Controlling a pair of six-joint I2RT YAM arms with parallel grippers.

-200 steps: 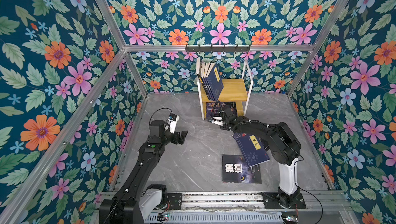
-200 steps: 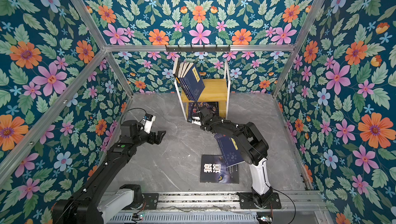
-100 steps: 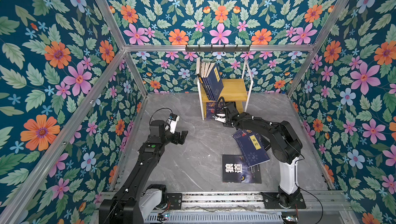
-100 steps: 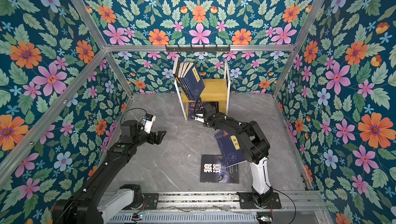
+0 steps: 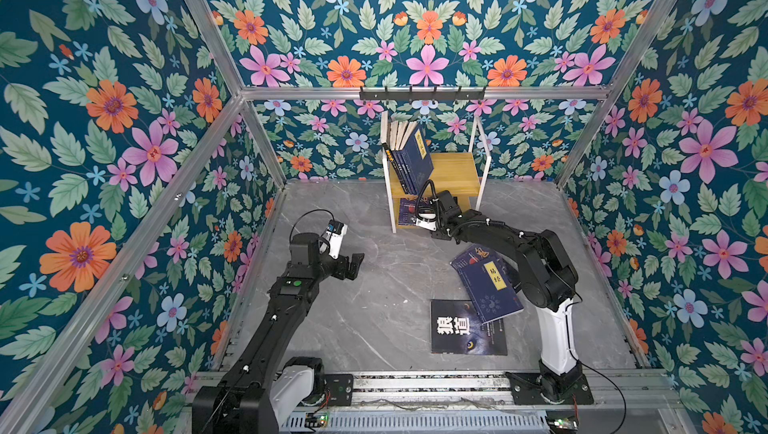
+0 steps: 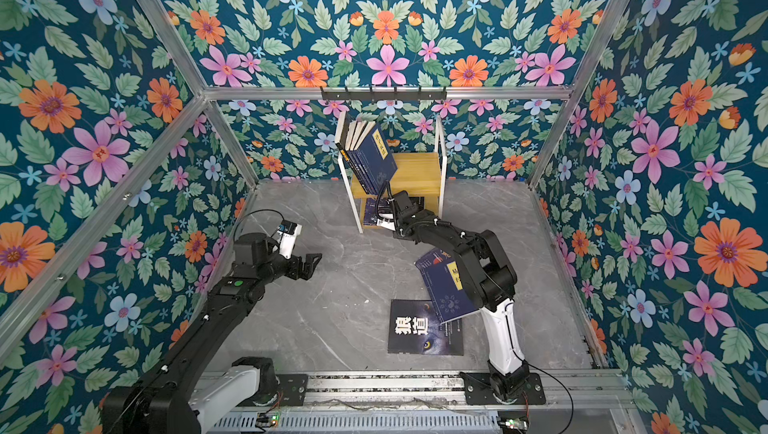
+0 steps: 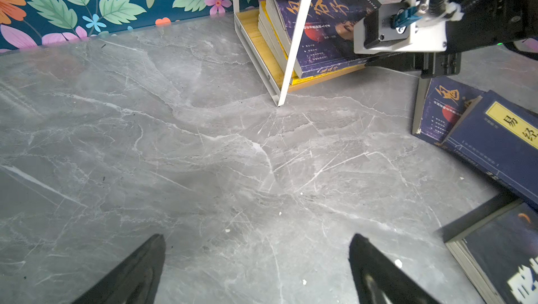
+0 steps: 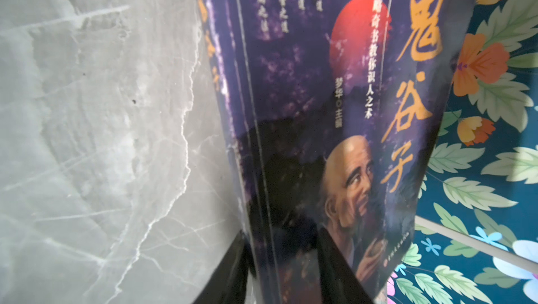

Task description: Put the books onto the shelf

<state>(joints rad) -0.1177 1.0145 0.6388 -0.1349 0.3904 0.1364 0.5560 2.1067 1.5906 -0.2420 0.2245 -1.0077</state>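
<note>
Two end effectors: right end effector (image 8: 281, 261) clenched edge of purple portrait-cover paperback (image 8: 334, 98), tilted in lower tier of white-framed wooden shelf (image 5: 455, 172), prob. to seat it deeper; left end effector (image 7: 257, 247) hung released, clear of shelf.

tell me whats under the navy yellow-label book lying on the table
The navy book lies across a dark purple book showing at its far end and a corner of the black wolf-eye book. Anything else beneath it is hidden.

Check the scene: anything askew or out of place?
Upper-tier books on the shelf lean sideways, not upright. On the table, a navy book lies crooked across the black wolf-eye book's corner.
</note>
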